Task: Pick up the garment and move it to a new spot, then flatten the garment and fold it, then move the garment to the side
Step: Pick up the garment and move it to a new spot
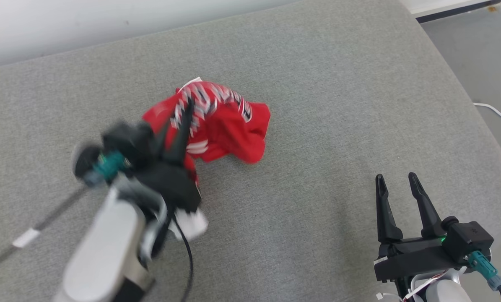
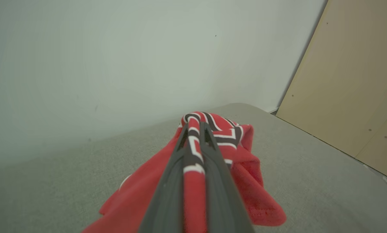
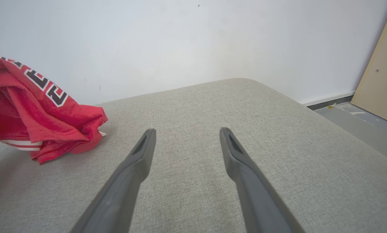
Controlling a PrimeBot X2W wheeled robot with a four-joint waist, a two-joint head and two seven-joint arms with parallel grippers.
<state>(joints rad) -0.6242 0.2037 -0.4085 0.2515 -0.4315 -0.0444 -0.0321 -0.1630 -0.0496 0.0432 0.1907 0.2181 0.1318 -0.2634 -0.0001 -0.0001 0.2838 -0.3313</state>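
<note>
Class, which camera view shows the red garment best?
The head view: most of the crumpled red fabric garment with black lettering shows, blurred, over the grey fabric cushion. The left wrist view shows the left gripper shut on a fold; the right wrist view crops it.

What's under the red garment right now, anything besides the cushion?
The grey cushion shows all around the edges of the red garment, which the left gripper pinches in a bunch. Whatever lies directly beneath the heap is covered by cloth.
</note>
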